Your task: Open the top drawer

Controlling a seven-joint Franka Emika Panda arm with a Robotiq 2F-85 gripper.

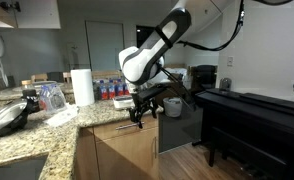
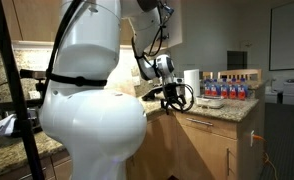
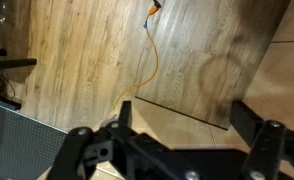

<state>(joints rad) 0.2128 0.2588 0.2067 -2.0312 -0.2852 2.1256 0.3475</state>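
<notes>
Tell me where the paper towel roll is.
In an exterior view, the paper towel roll stands upright on the counter, right beside the row of bottles.

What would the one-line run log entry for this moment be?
gripper: open, empty | top drawer: looks closed | handle: not gripped | location: at counter corner

Kitchen corner, dim indoor light. Speckled granite bench runs along wall, light-wood cabinet doors beneath, upper cabinets overhead. Paper towel roll and row of bottles stand near bench's back edge. Dark piano against pale wall opposite. Wood-plank floor underfoot, orange cord trailing across it. Pale dark-framed panel at far side, window or board unclear.
</notes>
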